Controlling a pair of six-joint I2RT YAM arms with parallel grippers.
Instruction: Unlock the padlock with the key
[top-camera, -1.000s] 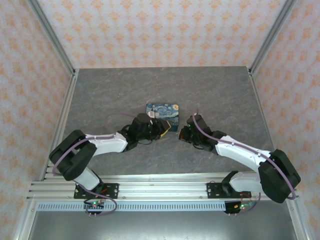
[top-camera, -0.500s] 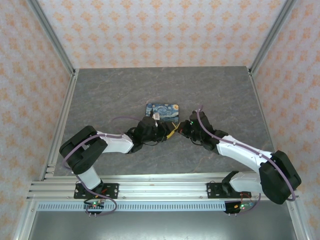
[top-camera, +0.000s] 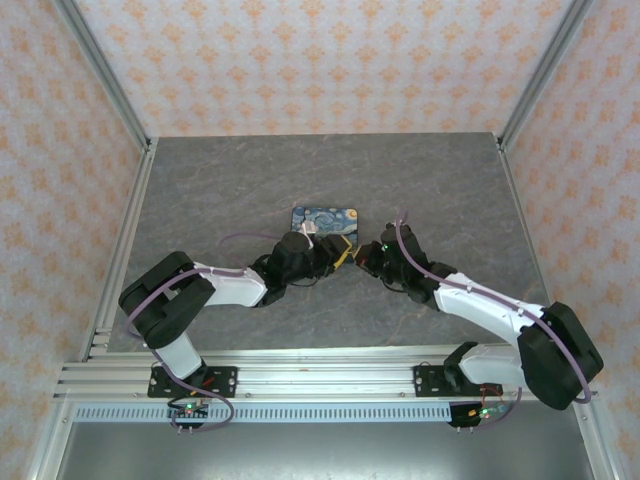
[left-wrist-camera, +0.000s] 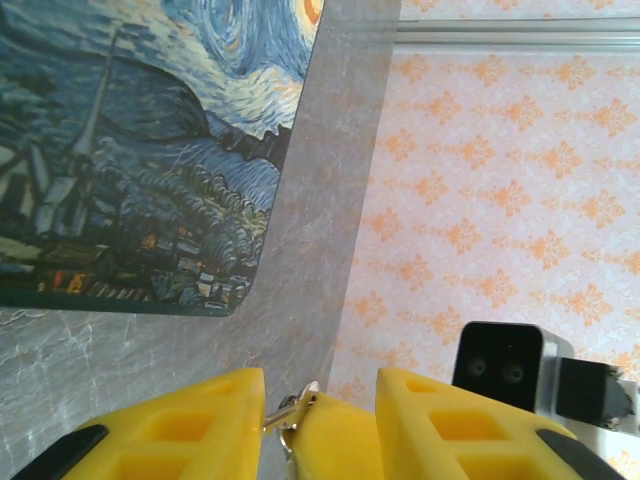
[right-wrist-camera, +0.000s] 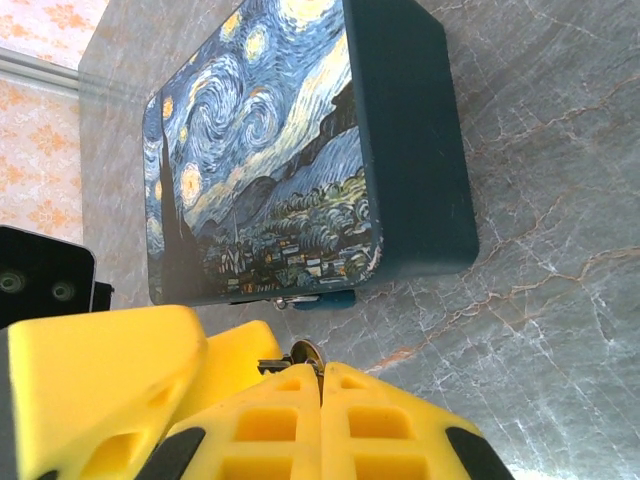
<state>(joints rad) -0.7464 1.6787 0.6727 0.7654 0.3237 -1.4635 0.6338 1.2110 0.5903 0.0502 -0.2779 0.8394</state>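
A: Right claw (right-wrist-camera: 320, 372) pinched shut on the key (right-wrist-camera: 305, 352), its wrist view catching the padlock (right-wrist-camera: 327, 297) (tiny, bluish) at the box's (right-wrist-camera: 300, 150) near edge.
B: Left claw (left-wrist-camera: 320, 385): narrow gap, metal ring (left-wrist-camera: 290, 410) inside; grip unclear.

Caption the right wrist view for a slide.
Shut right gripper, a small metal piece at its tips, near the painted box on the table.

The left gripper's (left-wrist-camera: 322, 380) yellow fingers (left-wrist-camera: 190, 425) flank a small metal ring (left-wrist-camera: 290, 410); a night-sky painted box (left-wrist-camera: 140, 170) lies ahead, to their left.
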